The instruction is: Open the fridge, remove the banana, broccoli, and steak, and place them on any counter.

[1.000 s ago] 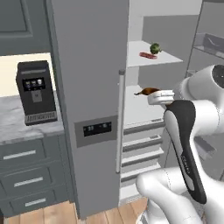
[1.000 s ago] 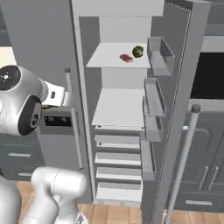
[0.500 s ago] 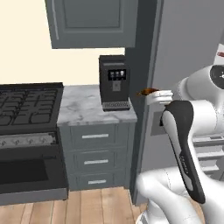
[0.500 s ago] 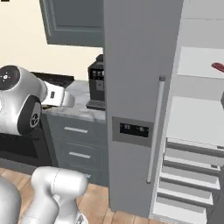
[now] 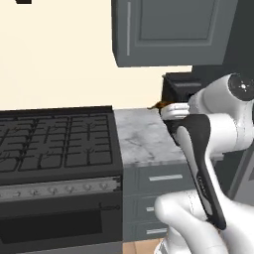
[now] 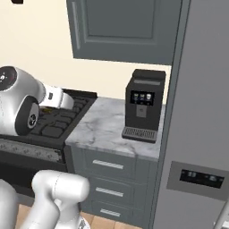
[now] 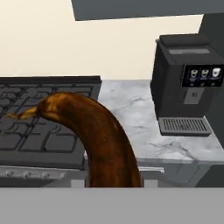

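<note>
view: swung from open fridge [image 6: 201, 134] to stove [image 5: 54, 149] and counter [image 5: 144, 139] | gripper [image 5: 168, 110]: pinching banana [image 7: 94, 135], held above counter edge | task: 1 of 3 nearly placed; broccoli, steak remain | next: lower, release

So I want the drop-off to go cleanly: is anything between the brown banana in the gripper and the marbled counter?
Nothing visible blocks it. The brown overripe banana hangs before bare white-grey marbled counter; the black coffee machine stands to the right, the black gas stove left.
</note>
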